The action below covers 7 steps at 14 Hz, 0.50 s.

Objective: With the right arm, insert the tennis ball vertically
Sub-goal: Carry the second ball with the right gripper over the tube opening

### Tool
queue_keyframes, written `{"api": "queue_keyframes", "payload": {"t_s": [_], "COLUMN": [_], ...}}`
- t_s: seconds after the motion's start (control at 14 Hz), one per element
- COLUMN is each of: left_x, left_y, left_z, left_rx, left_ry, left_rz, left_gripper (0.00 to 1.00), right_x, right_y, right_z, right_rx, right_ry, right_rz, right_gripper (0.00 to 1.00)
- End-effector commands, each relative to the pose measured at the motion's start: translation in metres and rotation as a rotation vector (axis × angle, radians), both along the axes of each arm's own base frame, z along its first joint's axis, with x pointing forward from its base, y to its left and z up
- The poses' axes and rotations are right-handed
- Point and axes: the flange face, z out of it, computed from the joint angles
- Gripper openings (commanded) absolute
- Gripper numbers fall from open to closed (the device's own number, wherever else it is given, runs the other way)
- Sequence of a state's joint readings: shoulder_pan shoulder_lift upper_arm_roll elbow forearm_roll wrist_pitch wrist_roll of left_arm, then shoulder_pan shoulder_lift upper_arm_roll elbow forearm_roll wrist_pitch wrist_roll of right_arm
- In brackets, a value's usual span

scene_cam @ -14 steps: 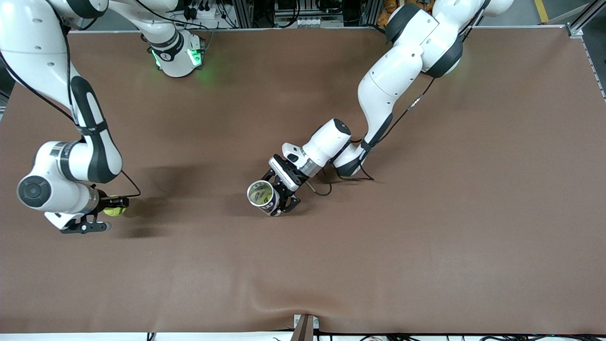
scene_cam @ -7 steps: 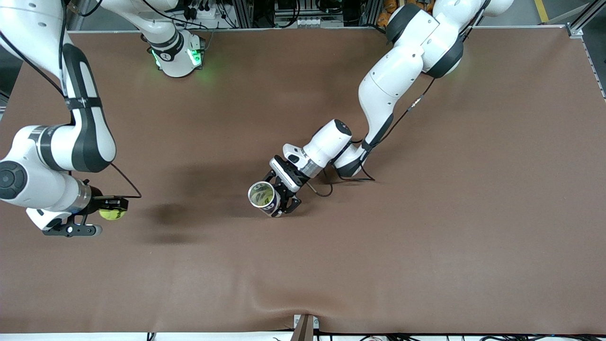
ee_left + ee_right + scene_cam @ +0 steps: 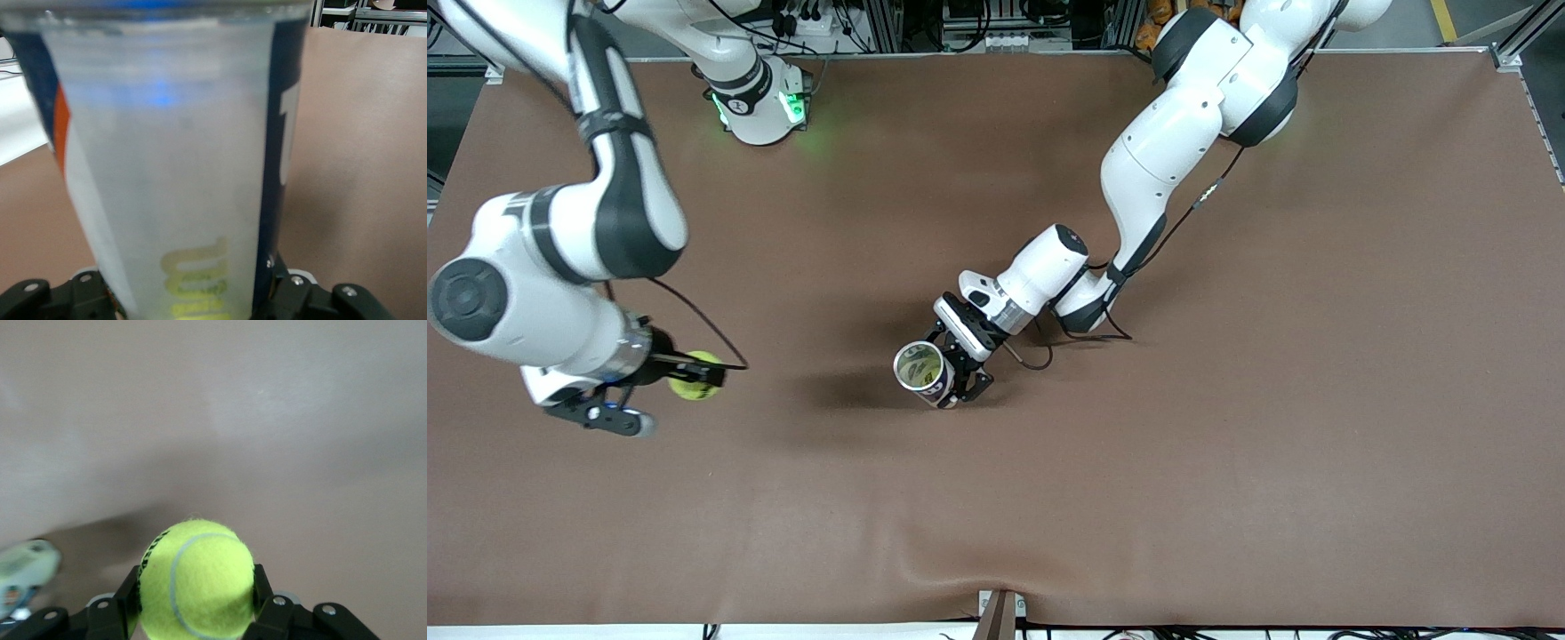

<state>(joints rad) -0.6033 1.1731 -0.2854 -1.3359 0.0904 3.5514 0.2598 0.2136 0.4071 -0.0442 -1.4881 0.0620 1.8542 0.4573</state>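
Note:
My right gripper [image 3: 694, 375] is shut on a yellow-green tennis ball [image 3: 692, 376] and holds it in the air over the table toward the right arm's end. In the right wrist view the ball [image 3: 197, 579] sits between the two black fingers [image 3: 262, 587]. My left gripper [image 3: 951, 373] is shut on a clear tennis ball can [image 3: 921, 369] with a blue and orange label, upright near the middle of the table with its open mouth up. The can [image 3: 167, 173] fills the left wrist view. It also shows small at the edge of the right wrist view [image 3: 23, 577].
The brown table mat [image 3: 1227, 427] spreads all round. The right arm's base with a green light [image 3: 760, 107] stands at the table's edge farthest from the camera. A black cable [image 3: 1040, 351] trails from the left wrist.
My right arm has risen and swung the ball toward the can. The left gripper and the can have stayed still.

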Motion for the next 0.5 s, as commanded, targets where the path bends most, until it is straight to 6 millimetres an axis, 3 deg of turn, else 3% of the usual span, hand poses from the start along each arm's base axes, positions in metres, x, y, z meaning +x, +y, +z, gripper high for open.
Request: {"api": "queue_keyframes", "payload": {"t_s": [0.0, 0.43], "left_x": [0.003, 0.003], "left_y": [0.002, 0.001], "left_z": [-0.001, 0.001], "left_rx": [-0.002, -0.002], "left_ry": [-0.006, -0.008], "left_rz": [0.006, 0.004], "left_gripper": [0.81, 0.81], "right_x": [-0.010, -0.040], "right_y": [0.057, 0.165], "right_z": [0.016, 0.017], "right_rx": [0.008, 0.003], "right_ry": [-0.007, -0.022], "right_rz": [-0.111, -0.204], "right_gripper": [0.00, 0.00]}}
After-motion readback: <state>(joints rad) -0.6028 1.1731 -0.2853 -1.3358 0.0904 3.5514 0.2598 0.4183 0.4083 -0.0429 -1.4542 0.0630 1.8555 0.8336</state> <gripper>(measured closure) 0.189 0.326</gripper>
